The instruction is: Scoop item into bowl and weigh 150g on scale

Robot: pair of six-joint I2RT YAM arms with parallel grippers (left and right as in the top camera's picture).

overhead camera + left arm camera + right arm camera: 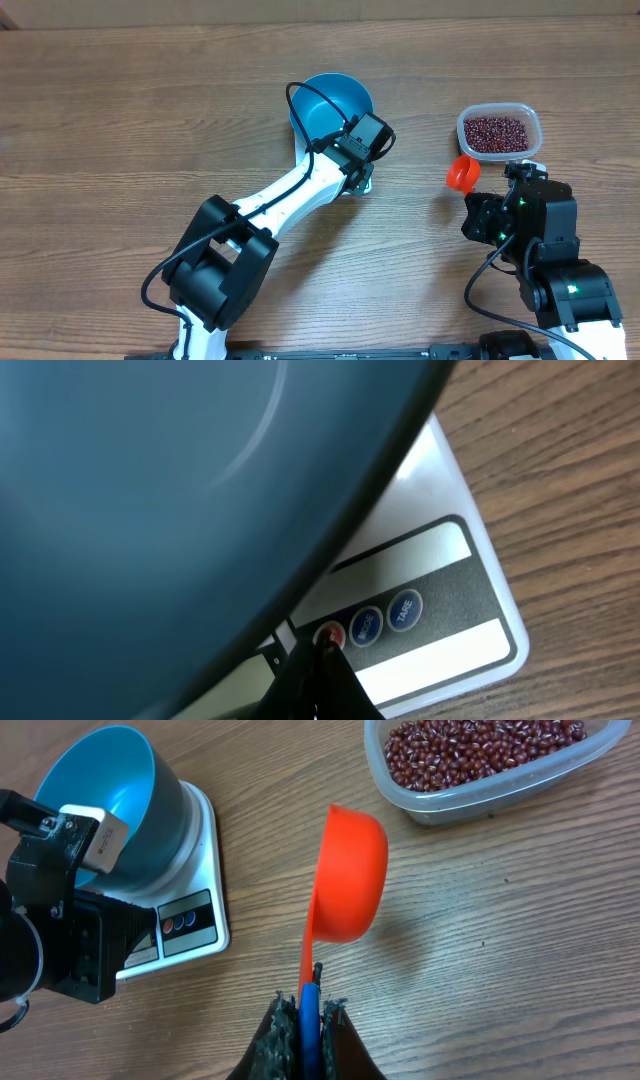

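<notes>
The blue bowl [330,105] stands on the white scale [455,575], whose button panel shows in the left wrist view. My left gripper [326,645] is shut, and its joined tips rest on the scale's red button. My right gripper [310,1012] is shut on the blue-ended handle of a red scoop [350,870]. The scoop looks empty and hangs on its side over the table. The item, dark red-brown beans [480,750], fills a clear tub [498,130] just beyond the scoop [461,173]. The bowl [110,800] looks empty.
My left arm [290,195] stretches diagonally from the front edge to the scale [195,920]. The right arm's base [560,270] sits at the front right. Bare wooden tabletop [120,130] spreads to the left and between scale and tub.
</notes>
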